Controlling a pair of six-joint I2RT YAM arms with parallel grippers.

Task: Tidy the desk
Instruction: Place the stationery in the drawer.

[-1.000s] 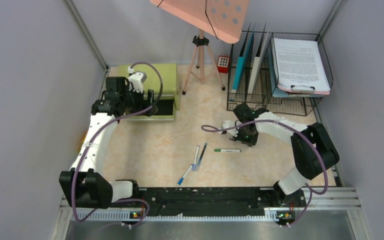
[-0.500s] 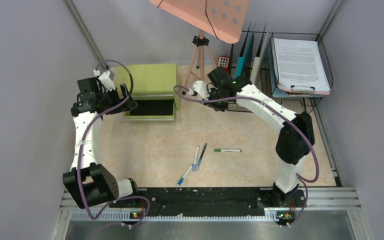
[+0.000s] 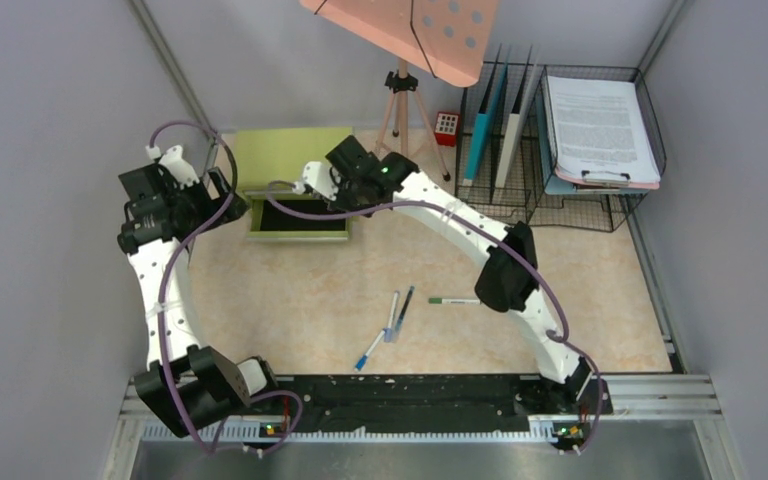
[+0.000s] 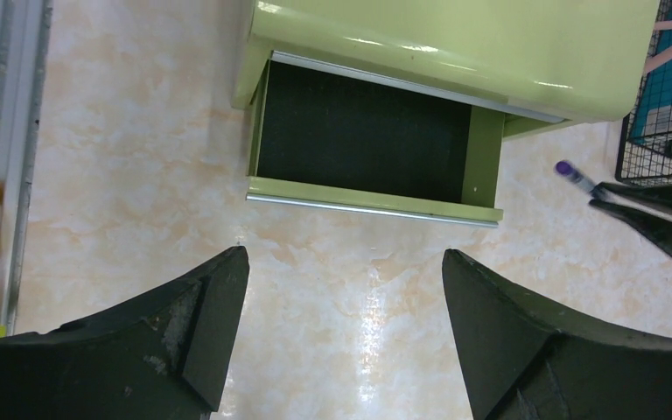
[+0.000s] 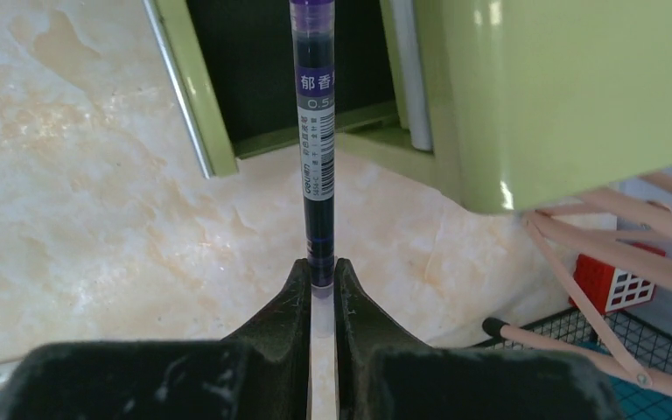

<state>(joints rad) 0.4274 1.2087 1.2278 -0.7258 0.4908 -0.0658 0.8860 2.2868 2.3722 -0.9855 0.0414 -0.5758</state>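
My right tool (image 5: 322, 271) is pinching a purple pen (image 5: 317, 131), long axis pointing straight out at the open green drawer (image 5: 197, 96) just ahead. My left tool (image 4: 346, 262) hangs spread over the tabletop (image 4: 140, 201) in front of that drawer.

Drawer (image 4: 363, 140) open upward; tripod (image 3: 401, 82) legs on desk (image 3: 300, 285) beside cabinet (image 3: 290, 150).

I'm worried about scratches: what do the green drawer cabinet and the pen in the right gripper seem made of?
The green drawer cabinet looks like glossy painted sheet metal: sharp highlights, thin folded edges, silvery drawer lip; plastic isn't ruled out. The pen seems clear hard plastic: dark ink shows through the barrel, under a printed label.
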